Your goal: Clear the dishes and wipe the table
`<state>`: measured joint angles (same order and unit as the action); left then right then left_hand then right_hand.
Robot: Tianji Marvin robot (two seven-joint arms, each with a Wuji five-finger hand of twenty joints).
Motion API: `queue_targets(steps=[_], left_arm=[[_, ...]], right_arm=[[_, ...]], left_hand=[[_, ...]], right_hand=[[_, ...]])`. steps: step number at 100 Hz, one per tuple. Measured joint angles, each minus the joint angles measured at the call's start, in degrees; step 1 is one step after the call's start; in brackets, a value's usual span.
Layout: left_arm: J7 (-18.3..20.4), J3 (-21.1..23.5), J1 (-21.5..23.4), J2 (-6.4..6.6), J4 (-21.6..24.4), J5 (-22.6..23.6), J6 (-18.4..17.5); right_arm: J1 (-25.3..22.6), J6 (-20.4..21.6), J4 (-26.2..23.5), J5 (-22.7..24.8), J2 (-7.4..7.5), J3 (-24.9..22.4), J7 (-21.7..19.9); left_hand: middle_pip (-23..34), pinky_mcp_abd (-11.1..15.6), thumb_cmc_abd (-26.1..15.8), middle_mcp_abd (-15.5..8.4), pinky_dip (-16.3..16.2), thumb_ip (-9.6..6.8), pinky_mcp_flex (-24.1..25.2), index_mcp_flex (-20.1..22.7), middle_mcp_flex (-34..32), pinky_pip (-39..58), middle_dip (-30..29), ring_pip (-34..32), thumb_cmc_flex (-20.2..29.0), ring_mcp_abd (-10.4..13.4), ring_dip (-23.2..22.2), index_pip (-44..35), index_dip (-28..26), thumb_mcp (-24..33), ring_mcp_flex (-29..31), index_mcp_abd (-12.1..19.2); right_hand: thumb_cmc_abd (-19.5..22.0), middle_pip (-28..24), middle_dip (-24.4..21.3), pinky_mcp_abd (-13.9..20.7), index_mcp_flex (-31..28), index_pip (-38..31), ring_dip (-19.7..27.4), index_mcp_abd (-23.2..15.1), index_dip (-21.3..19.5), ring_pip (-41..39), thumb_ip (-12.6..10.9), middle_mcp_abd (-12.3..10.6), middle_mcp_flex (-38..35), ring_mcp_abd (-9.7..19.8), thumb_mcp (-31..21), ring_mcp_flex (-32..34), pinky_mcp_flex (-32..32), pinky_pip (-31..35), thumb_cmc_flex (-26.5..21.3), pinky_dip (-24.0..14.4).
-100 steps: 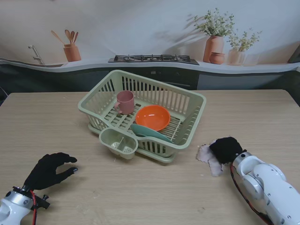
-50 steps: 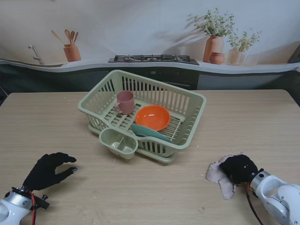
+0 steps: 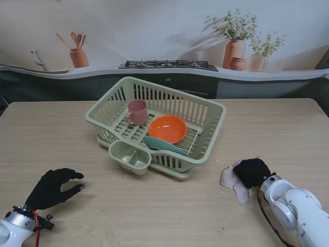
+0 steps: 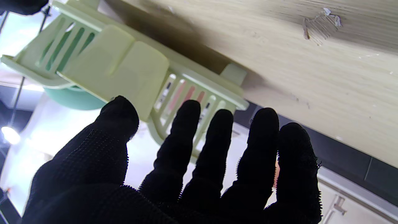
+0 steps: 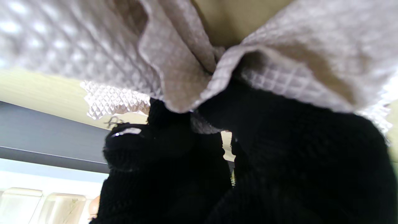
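Stand view shows you the right robot hand [image 3: 251,172] clutching the cloth [image 3: 230,179] beside the dish rack [image 3: 156,125], left robot hand [image 3: 51,186] spread, holding nothing.

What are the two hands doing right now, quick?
Left hand: open, holding nothing, fingers apart.
Right hand: closed on the cloth, pressing it to the table.

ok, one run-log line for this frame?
phase: wiping | right hand: pressing cloth on table | left hand: open, idle | dishes: in rack

Kitchen-counter backdrop [image 3: 164,41] (stove, potted plants)
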<state>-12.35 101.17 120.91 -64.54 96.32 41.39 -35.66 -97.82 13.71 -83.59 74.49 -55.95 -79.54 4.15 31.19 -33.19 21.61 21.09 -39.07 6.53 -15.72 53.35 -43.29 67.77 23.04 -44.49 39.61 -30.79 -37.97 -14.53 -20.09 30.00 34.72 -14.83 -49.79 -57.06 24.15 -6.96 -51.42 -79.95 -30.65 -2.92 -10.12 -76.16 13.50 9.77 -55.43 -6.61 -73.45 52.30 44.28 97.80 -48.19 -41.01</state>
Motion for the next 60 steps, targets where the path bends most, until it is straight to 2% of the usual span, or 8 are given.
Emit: queue_targets(steps=[11, 23, 36, 50, 60], left_arm=[[0.1, 0.0, 0.0, 0.0, 0.0, -0.1, 0.0], [0.1, 0.0, 0.0, -0.01, 0.0, -0.1, 0.1], [0.1, -0.1, -0.1, -0.01, -0.2, -0.1, 0.3], [0.1, -0.1, -0.2, -0.01, -0.3, 0.0, 0.4], [0.1, -0.2, -0.3, 0.0, -0.5, 0.0, 0.5]], right_arm=[[5.1, -1.0, 3.4, -0.7, 0.05, 3.7, -0.6], [11.0, -6.0, 7.7, -1.3, 0.33, 9.7, 0.1], [15.7, -7.3, 11.8, -1.3, 0.37, 13.7, 1.2], [16.7, -7.7, 12.8, -1.3, 0.27, 14.2, 1.4], [14.9, -6.9, 12.0, -0.7, -0.49, 11.1, 1.4]], left_hand=[[0.0, 0.0, 0.0, 0.0, 0.0, 0.0, 0.0, 0.0, 0.0, 0.0, 0.0, 0.0, 0.0, 0.0, 0.0, 0.0, 0.0, -0.1, 0.0, 0.0], [0.0, 0.0, 0.0, 0.0, 0.0, 0.0, 0.1, 0.0, 0.0, 0.0, 0.0, 0.0, 0.0, 0.0, 0.0, 0.0, -0.1, -0.1, 0.0, 0.0], [0.0, 0.0, 0.0, 0.0, 0.0, 0.0, 0.1, 0.0, 0.0, 0.0, 0.0, 0.0, 0.0, 0.0, 0.0, 0.0, -0.1, -0.1, 0.0, 0.0], [0.0, 0.0, 0.0, 0.0, 0.0, 0.0, 0.1, 0.0, 0.0, 0.0, 0.0, 0.0, 0.0, 0.0, 0.0, 0.0, -0.2, -0.8, 0.0, 0.0], [0.0, 0.0, 0.0, 0.0, 0.0, 0.0, 0.1, 0.0, 0.0, 0.0, 0.0, 0.0, 0.0, 0.0, 0.0, 0.0, -0.3, -0.8, 0.0, 0.0]], right_hand=[[0.0, -0.1, 0.0, 0.0, 0.0, -0.5, 0.0, 0.0, 0.0, 0.0, 0.0, 0.0, 0.0, 0.0, -0.1, 0.0, 0.0, 0.0, 0.0, 0.0], [0.0, 0.0, 0.0, 0.0, -0.1, -1.6, 0.0, -0.6, -1.0, 0.0, 0.0, 0.0, 0.0, 0.0, -0.6, 0.0, -0.1, 0.0, 0.0, 0.0], [0.0, 0.2, 0.0, 0.0, -0.1, -2.4, 0.0, -0.8, -1.0, 0.0, 0.0, 0.0, 0.0, 0.0, -0.9, 0.0, -0.1, 0.0, 0.0, 0.0], [0.0, 0.4, -0.2, 0.0, 0.1, -2.5, 0.0, -1.0, -1.0, 0.0, 0.0, 0.0, 0.0, 0.0, -0.6, 0.0, -0.2, 0.0, 0.0, 0.0], [1.0, 1.0, -0.9, 0.0, 1.0, -1.1, 0.0, -1.0, -0.9, 0.0, 0.0, -0.2, 0.1, 0.0, 1.0, 0.0, -0.2, -0.5, 0.1, 0.0]])
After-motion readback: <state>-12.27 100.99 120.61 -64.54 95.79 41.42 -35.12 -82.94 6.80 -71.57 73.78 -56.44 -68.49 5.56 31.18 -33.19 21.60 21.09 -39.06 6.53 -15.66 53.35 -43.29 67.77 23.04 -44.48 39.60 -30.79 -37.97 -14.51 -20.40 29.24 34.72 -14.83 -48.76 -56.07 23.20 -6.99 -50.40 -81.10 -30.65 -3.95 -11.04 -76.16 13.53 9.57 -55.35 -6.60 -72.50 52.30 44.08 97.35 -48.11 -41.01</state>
